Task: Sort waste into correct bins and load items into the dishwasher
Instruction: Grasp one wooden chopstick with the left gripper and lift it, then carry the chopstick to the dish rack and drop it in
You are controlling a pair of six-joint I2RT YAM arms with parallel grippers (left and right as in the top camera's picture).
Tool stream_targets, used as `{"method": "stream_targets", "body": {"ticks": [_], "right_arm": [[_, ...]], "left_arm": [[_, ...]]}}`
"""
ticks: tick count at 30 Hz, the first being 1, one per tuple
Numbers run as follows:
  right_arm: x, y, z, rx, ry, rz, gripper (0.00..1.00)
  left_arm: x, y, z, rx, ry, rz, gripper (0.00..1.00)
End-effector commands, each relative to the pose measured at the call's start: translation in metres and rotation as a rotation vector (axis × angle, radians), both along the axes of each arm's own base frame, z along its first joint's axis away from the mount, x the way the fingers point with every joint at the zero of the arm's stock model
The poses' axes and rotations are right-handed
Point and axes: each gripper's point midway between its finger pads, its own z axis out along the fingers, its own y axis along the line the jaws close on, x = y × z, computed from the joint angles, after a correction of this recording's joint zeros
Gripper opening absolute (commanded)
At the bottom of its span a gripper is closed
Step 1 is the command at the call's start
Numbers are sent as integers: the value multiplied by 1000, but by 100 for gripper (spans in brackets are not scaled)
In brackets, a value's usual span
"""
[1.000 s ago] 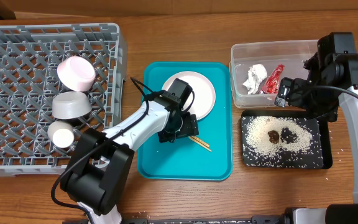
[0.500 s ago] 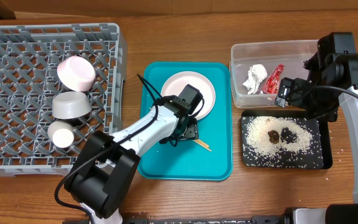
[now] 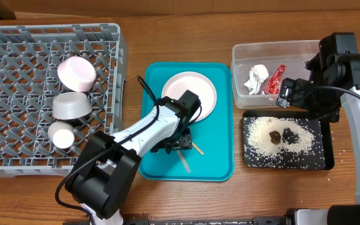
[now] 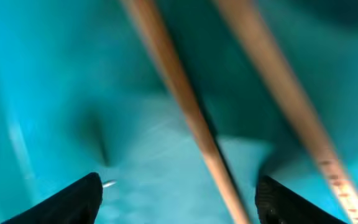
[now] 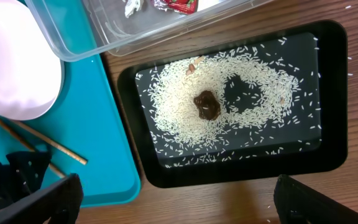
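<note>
Grey dish rack (image 3: 17,62) on the far left already has the small pink dish (image 3: 77,73), the grey bowl (image 3: 72,106) and the white cup (image 3: 61,135) sitting in it. Next over is the teal tray (image 3: 217,156), with the plate (image 3: 195,87) at its far end and the left gripper (image 4: 179,186) down low just in front of the plate.

What matters for us is the chopsticks (image 4: 182,106). They lie on the teal tray right under that claw, and in the wrist view one of them runs diagonally through the gap, crossing the line between the two fingertips. The fingers are spread wide with nothing pinched. The left arm is clearly the closer one.

Past that, the clear tub (image 3: 242,50) holds the napkin (image 3: 255,78) and the red wrapper (image 3: 275,78). The black tray (image 3: 320,144) holds the rice (image 3: 258,134) and the brown lumps (image 3: 287,134). The right gripper (image 5: 179,208) hangs by the bins, fully spread and empty.

From overhead the left arm covers most of the sticks, so only short ends poke out. The wrist view is blurry, so we can't tell if the tips touch the tray.
</note>
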Motion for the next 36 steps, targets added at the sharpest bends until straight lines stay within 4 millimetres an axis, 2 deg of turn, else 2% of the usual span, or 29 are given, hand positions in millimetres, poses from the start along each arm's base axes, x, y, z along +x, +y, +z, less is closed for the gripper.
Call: {"method": "stream_targets", "body": {"ticks": [1,7,8,10,12,16,22,24,28,30,35,36], "right_arm": [[3,1,6,2,-23,0,100],[3,1,6,2,-23,0,100],[3,1,6,2,-23,0,100],[3,1,6,1,-23,0,100],[3,1,6,2,-23,0,100],[3,1,6,1,-22,0,100],[3,1,6,1,-22,0,100],[3,1,6,1,-21,0,100],[3,1,6,2,-22,0,100],[3,1,6,1,-21,0,100],[2,1,6,1,-20,0,100],[2,1,6,1,-20,0,100]], "left_arm": [[-1,21,-2,84,5,49,82],[3,26,-3,59,17,95,84],[5,23,-3,45,12,93,83],[9,16,-4,10,1,89,67],[11,10,-5,-21,-3,92,63],[7,-2,-6,-86,24,98,66],[-6,0,-20,-103,52,112,64],[-9,2,-24,-99,59,116,52],[-7,4,-23,-101,58,122,34],[-6,5,-22,-101,58,127,22],[3,14,-11,-108,45,165,5],[6,16,-9,-112,38,174,4]]}}
